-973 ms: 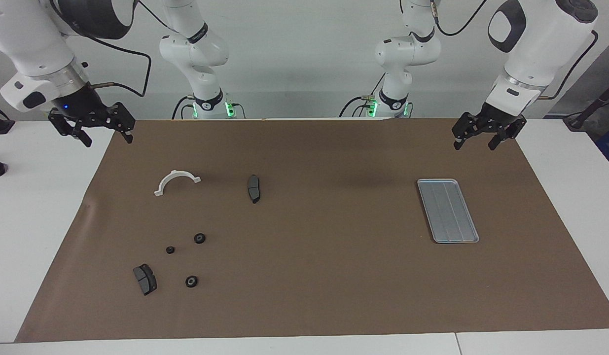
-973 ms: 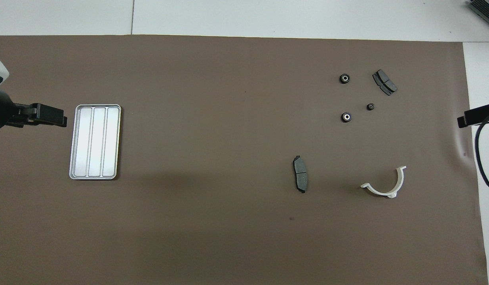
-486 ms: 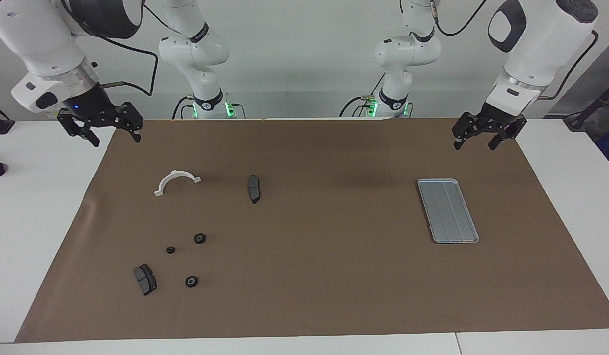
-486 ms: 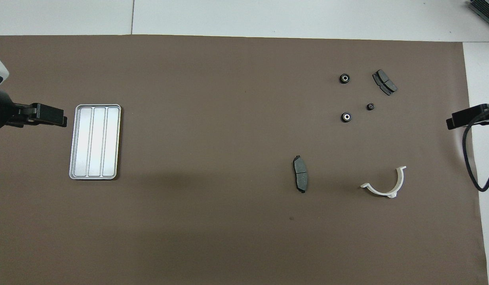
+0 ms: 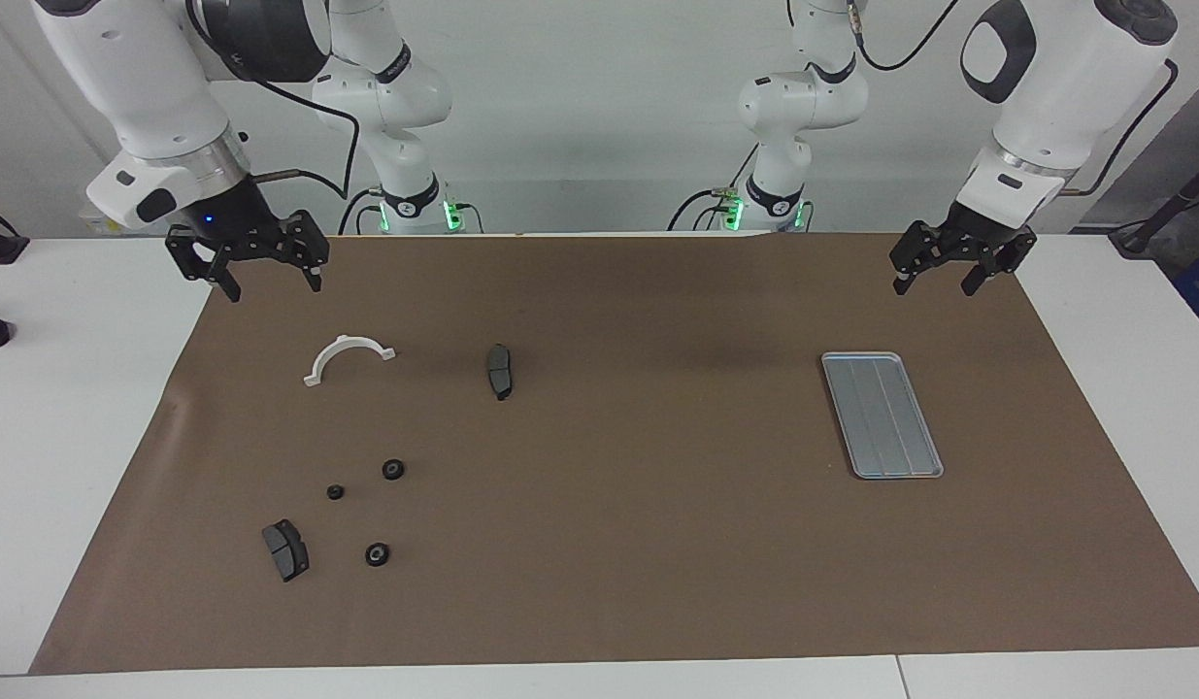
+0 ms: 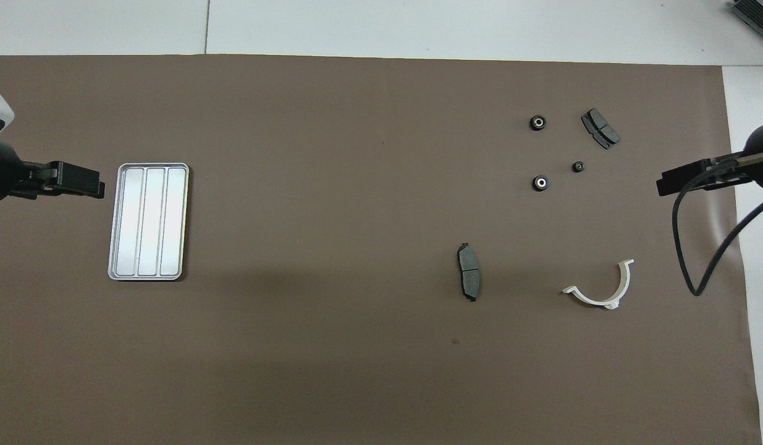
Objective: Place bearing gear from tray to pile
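Since a second ago, right gripper [image 5: 266,282] has swung inward over the mat's edge, fingers apart, empty. Tray [image 6: 148,220] sits bare, pile [image 6: 565,147] well apart at its two o'clock overhead. Left gripper [image 5: 937,281] waits, spread; only the facing view shows both openings.

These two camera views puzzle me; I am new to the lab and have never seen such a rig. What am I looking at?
Two robot arms work at one table covered by a brown mat. One picture faces the robots from across the table; the other looks down from above their own end.

The left gripper hangs open, holding nothing, over the mat's edge near an empty silver tray. The right gripper is also open and empty, above the mat near a white half-ring bracket.

Three small black gears and a grey brake pad lie loosely together. A second brake pad lies apart.
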You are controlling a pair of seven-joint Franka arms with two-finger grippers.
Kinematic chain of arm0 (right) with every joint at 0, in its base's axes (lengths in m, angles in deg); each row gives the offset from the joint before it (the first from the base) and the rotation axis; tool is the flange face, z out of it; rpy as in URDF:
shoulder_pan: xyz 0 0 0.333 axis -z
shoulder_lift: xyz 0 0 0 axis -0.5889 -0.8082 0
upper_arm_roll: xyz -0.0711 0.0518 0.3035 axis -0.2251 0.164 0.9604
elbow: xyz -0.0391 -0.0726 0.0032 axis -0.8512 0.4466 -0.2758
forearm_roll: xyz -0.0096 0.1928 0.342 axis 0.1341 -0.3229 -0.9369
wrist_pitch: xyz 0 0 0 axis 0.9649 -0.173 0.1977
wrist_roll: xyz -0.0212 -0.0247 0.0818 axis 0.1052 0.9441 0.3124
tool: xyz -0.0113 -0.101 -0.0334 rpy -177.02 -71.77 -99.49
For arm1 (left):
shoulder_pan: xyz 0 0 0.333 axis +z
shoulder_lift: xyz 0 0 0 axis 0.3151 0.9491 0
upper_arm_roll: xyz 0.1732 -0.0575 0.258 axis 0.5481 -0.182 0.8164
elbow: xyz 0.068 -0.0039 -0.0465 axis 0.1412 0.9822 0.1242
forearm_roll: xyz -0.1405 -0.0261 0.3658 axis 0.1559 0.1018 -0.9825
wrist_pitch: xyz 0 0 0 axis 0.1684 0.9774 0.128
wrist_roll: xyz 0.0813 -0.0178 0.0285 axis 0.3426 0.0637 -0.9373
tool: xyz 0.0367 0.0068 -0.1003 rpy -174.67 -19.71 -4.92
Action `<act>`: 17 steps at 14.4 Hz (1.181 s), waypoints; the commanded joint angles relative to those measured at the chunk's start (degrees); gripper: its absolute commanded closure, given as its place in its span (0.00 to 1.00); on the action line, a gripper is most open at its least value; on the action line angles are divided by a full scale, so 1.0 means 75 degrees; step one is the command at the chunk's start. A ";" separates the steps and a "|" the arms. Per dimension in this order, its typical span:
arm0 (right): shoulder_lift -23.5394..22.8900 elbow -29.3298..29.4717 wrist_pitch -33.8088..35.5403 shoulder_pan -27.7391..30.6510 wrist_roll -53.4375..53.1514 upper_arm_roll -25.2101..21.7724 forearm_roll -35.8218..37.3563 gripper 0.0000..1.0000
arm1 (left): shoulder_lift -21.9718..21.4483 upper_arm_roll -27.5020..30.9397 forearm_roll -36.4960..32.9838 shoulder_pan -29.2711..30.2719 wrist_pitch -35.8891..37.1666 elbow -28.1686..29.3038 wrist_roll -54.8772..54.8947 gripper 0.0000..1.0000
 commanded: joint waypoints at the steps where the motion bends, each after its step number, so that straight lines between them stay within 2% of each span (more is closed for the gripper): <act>1: 0.0365 -0.0494 -0.0224 -0.0017 -0.0092 0.0017 -0.0096 0.00 | -0.0091 -0.0126 -0.0125 0.0244 0.0252 -0.0057 -0.0037 0.00; 5: 0.0447 -0.0670 -0.0224 -0.0017 -0.0022 0.0017 -0.0107 0.00 | -0.0009 -0.0630 -0.0184 0.0573 0.0486 -0.0210 -0.0037 0.00; 9: 0.0447 -0.0658 -0.0200 -0.0006 -0.0022 0.0005 -0.0166 0.00 | 0.0108 -0.0572 -0.0348 0.0480 0.0581 -0.0351 -0.0037 0.00; 17: 0.0447 -0.0635 -0.0235 0.0006 -0.0045 0.0005 -0.0178 0.00 | -0.0067 -0.0561 -0.0289 0.0562 0.0464 -0.0152 -0.0072 0.00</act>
